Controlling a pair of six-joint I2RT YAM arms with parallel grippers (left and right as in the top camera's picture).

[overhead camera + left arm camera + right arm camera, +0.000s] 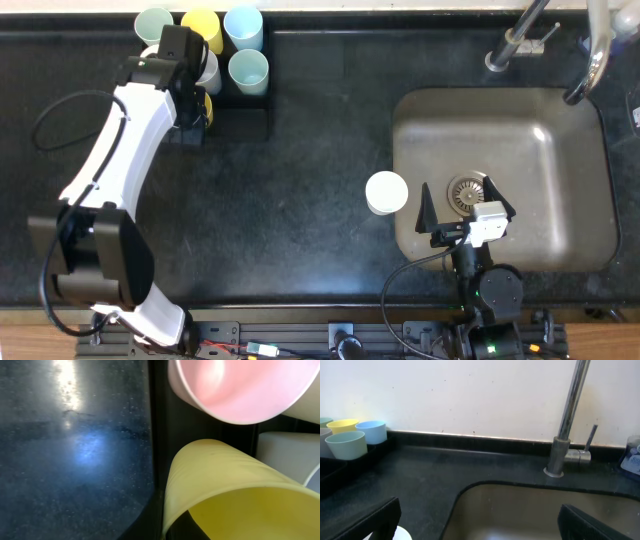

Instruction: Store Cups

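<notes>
A black cup rack [250, 112] stands at the counter's back left, holding a pale green cup [152, 22], a yellow cup [203, 24], a light blue cup [243, 24] and a teal cup [248, 70]. My left gripper [195, 105] is at the rack's front left, shut on a tilted yellow cup [235, 490] beside a pink cup [245, 385] and a white cup [285, 450]. A lone white cup [386, 192] stands upright at the sink's left rim. My right gripper [462, 205] hangs open over the sink, empty, just right of that cup [402, 534].
The steel sink [540, 130] takes up the right side, with its drain [466, 190] below the right gripper. A tap [515, 40] stands behind it. Dark countertop [300, 200] spreads between rack and sink.
</notes>
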